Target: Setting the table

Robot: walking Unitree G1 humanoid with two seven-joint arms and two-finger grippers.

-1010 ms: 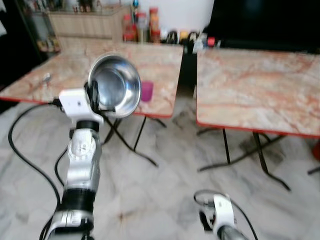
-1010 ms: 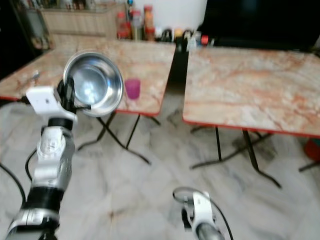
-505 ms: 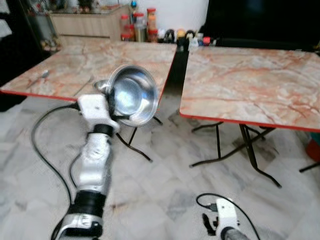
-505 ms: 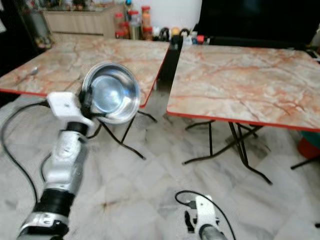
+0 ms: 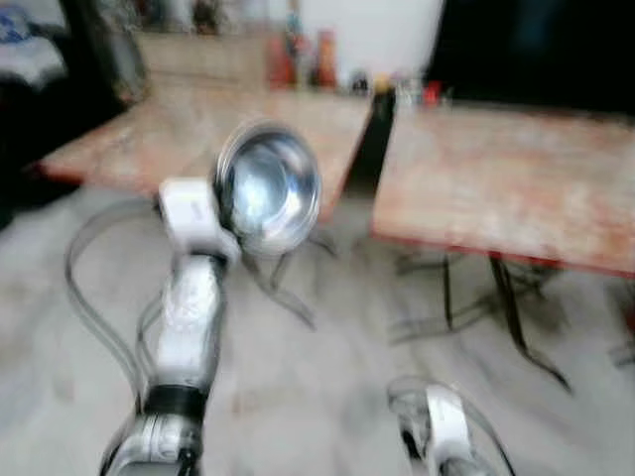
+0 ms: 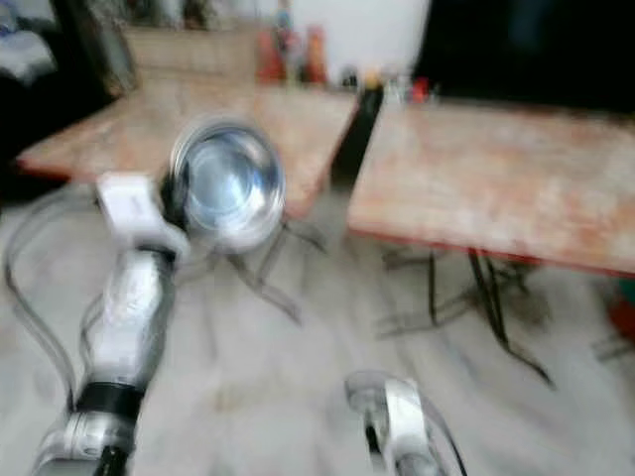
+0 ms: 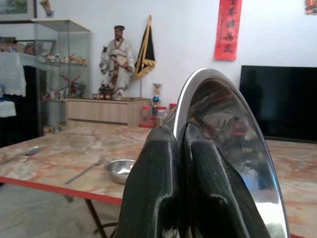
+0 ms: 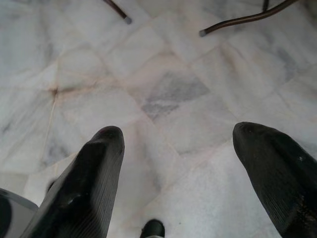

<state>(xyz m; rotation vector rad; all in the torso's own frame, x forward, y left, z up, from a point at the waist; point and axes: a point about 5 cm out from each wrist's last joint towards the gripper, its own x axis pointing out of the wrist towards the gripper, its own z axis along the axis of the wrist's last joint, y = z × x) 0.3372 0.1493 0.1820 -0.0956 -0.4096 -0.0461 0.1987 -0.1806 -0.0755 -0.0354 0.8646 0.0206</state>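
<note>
The left gripper (image 7: 181,163) has its two black fingers pressed together on the rim of a round steel bowl (image 7: 233,148), pinching the thin polished wall between them. The bowl is held up on edge, its shiny hollow facing the robot's head, in front of the near edge of the left table (image 5: 149,139). The fingers are matte and ribbed; the bowl is smooth and mirror-bright.

The right gripper (image 8: 183,173) hangs low with its fingers spread wide apart, nothing between them, over a pale grey-veined marble floor (image 8: 163,94).

The left table has a pinkish marble-patterned top with a red edge and thin dark folding legs. On it, beyond the held bowl, sits a second small steel bowl (image 7: 120,170); what it holds cannot be told. A fork (image 7: 85,170) lies just beside that bowl, and a spoon (image 7: 22,152) lies farther toward the table's outer end. A second table (image 5: 506,188) of the same kind stands to the right of the left table, a narrow gap between them. Behind the left table stand red-capped jars (image 7: 153,115) and a wooden cabinet (image 7: 101,111).
</note>
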